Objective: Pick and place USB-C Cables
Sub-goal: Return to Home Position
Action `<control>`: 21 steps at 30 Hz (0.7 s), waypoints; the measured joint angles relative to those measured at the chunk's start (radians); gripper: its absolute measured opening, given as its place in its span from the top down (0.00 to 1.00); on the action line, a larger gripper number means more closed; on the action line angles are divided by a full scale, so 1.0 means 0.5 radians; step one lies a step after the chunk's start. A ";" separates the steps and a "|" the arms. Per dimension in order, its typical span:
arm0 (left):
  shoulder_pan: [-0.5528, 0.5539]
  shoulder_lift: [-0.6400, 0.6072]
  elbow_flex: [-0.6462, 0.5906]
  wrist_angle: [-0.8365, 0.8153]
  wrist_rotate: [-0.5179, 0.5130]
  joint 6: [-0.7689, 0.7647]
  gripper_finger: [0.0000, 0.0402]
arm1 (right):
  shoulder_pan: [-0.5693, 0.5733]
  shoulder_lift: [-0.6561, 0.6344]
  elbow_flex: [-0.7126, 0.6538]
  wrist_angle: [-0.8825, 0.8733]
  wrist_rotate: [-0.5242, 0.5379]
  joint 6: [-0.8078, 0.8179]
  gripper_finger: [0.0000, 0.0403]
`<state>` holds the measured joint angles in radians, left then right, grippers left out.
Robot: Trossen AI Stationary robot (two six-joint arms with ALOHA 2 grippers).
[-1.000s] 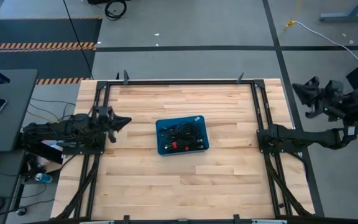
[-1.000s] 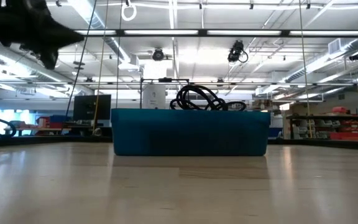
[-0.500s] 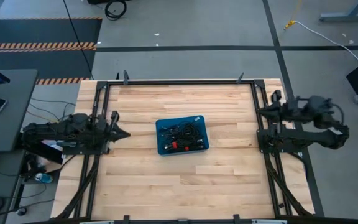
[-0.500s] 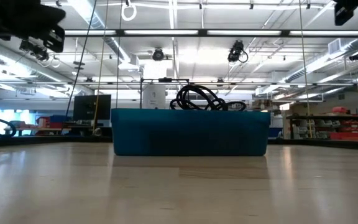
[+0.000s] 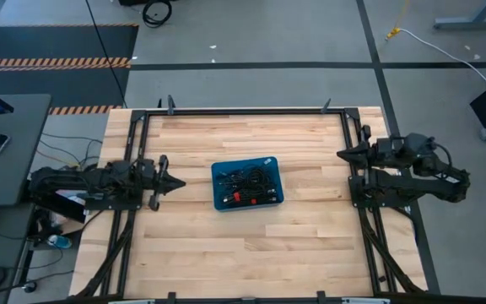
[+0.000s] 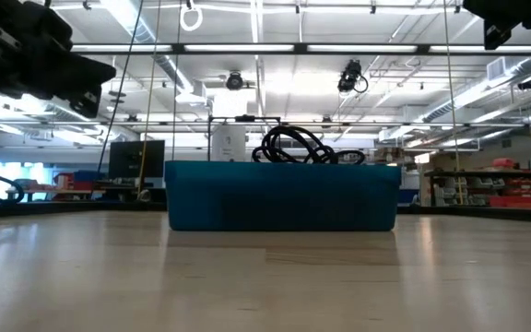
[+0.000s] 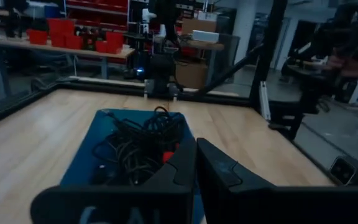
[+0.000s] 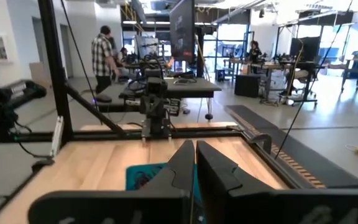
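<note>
**Step in hand (judged):** both arms move in toward the bin, with nothing picked up yet.

**Task items:** the thin black USB-C cables [image 5: 249,180] lie heaped in the shallow rectangular blue plastic bin [image 5: 216,187]. The bin stands at the middle of the pale wooden plank table [image 5: 226,253]. A red tie shows among the cables, and no cable is seen on the bare boards. In the low view one cable loop [image 6: 293,145] stands above the bin's rim.

**Grippers:**
- The left gripper [image 5: 179,181] is held well above the table's left side, pointing at the bin, near it but apart. Its fingers [image 7: 179,165] are pressed together and hold nothing.
- The right gripper [image 5: 341,154] is at the table's right edge, over the right-hand rail of the black metal frame [image 5: 243,111] and well apart from the bin. Its fingers [image 8: 179,162] likewise meet with nothing between them.

**Recommended execution:** bring each arm in toward the bin with the fingers kept together, so that nothing hooks the raised loop or nudges the bin. The left arm calls for more care, being the nearer.

**Obstructions:** the frame's side rails lie beneath each arm's likely path to the bin.

**Surroundings:**
- A grey desk [image 5: 11,152] stands beyond the table's left side.
- Orange-and-black striped floor marking [image 5: 49,62] lies beyond the table's far side.
- A person in a checked shirt [image 8: 104,46] stands among benches in the room behind.
- Of these, only the desk appears to be within the arms' reach.
</note>
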<state>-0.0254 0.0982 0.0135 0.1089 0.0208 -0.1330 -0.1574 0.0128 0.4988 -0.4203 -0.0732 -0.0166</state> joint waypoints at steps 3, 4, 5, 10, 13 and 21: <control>0.000 -0.001 0.001 0.000 -0.003 0.076 0.96 | 0.000 0.000 0.000 -0.011 0.001 -0.127 0.94; 0.000 -0.001 -0.002 0.002 -0.004 0.080 0.96 | 0.000 0.000 0.000 -0.035 0.000 -0.150 0.94; 0.000 -0.002 -0.007 0.000 -0.017 0.080 0.96 | 0.000 0.000 0.000 -0.070 0.000 -0.166 0.94; 0.000 0.003 -0.009 -0.015 -0.089 0.082 0.96 | 0.001 -0.011 -0.105 -0.070 0.000 -0.120 0.94; 0.000 0.004 -0.009 -0.018 -0.114 0.082 0.95 | 0.001 -0.012 -0.281 0.073 0.000 -0.067 0.94; 0.000 0.003 -0.011 -0.017 -0.115 0.058 0.95 | 0.001 -0.011 -0.600 0.499 0.001 -0.014 0.94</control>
<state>-0.0254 0.0998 0.0082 0.1001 -0.0368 -0.1040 -0.1568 0.0071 0.1990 -0.1707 -0.0727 -0.0237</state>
